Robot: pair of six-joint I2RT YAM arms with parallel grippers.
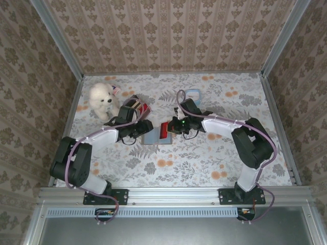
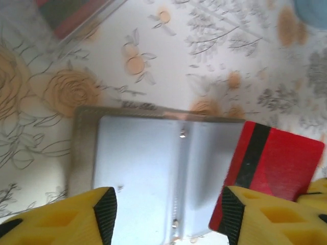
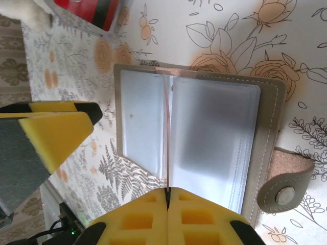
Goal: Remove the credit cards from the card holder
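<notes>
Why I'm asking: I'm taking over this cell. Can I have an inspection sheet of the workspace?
Surface: floral cloth, flat, no spill seen.
Job's things: card holder lying open; red card tilted at one end of it, cannot tell if clear of the pocket; light blue container lying apart.
Clutter: white plush toy; striped block.
Grippers: left gripper open over the holder; right gripper shut on the red card.
Cables: purple cable along each arm.
Surroundings: patterned walls; metal rail.

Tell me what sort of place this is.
Probably a staged robot test booth: wallpapered panels in an aluminium frame, a floral tabletop, left arm and right arm bolted at its near edge.
</notes>
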